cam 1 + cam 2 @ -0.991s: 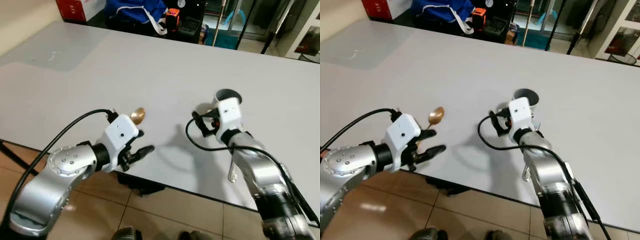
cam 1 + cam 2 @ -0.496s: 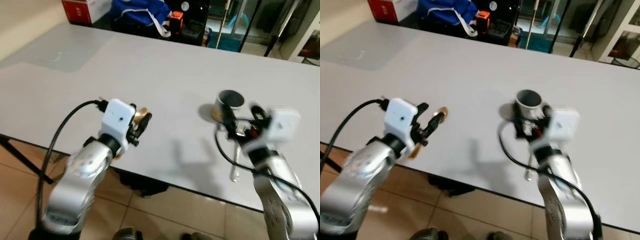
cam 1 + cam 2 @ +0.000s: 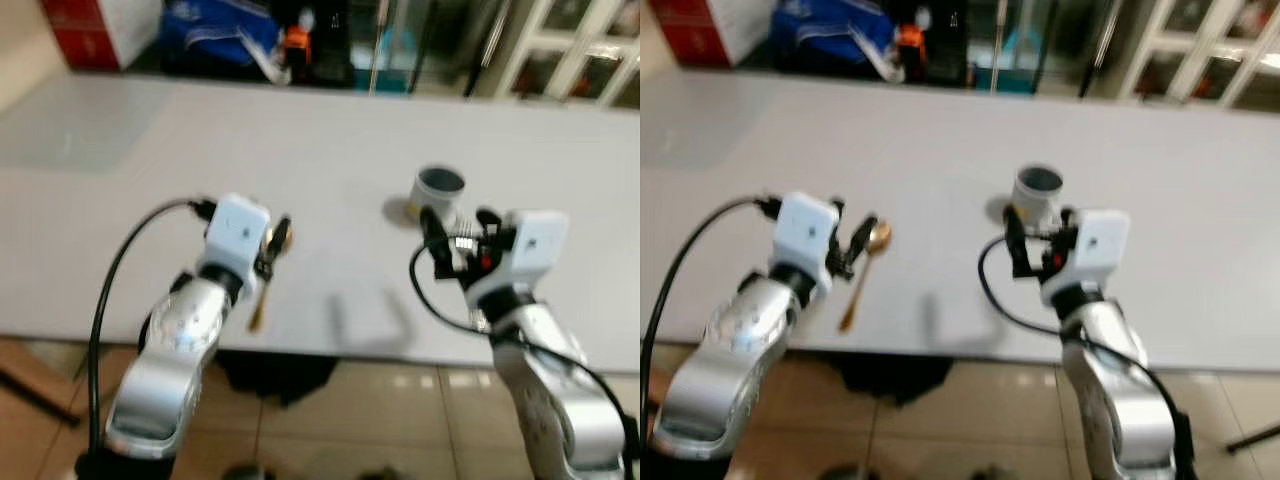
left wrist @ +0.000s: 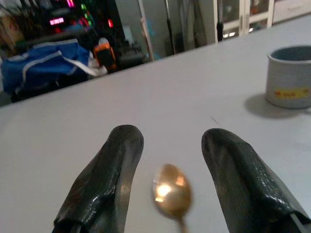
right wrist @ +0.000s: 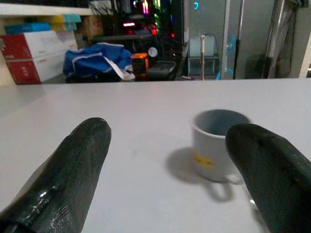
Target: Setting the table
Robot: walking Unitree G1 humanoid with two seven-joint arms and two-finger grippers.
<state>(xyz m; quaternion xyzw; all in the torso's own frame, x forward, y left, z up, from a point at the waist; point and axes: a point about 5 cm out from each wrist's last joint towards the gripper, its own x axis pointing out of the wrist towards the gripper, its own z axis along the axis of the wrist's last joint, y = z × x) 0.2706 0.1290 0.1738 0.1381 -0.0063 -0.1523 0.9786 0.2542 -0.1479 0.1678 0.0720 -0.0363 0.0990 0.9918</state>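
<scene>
- Tabletop (image 3: 330,150): white, with three task items on it: a spoon, a mug and a fork.
- Gold spoon (image 3: 865,262): lies flat, bowl toward 12 o'clock, handle running back toward 6–7 o'clock and ending close to the near edge.
- Grey mug (image 3: 437,192): upright and empty, with a small yellow mark on its wall and its handle toward the robot. It is well apart from the spoon, at about 3 o'clock of it.
- Left end effector (image 4: 167,187): fingers spread, nothing held. It is low over the tabletop with the spoon bowl between the two fingers, not touching either as far as I can see.
- Right end effector (image 5: 167,179): fingers spread wide and empty, aimed at the mug, which sits just beyond the tips at 12 o'clock.
- Risk, spoon: it is thin and flat on a hard surface. Closing too high would likely skate over the bowl, or flick the spoon toward 6 o'clock and off the edge.
- Risk, mug: advancing off-centre could nudge or tip it; the handle side may foul one finger.
- Head views are blurred, so contact is hard to confirm.
</scene>
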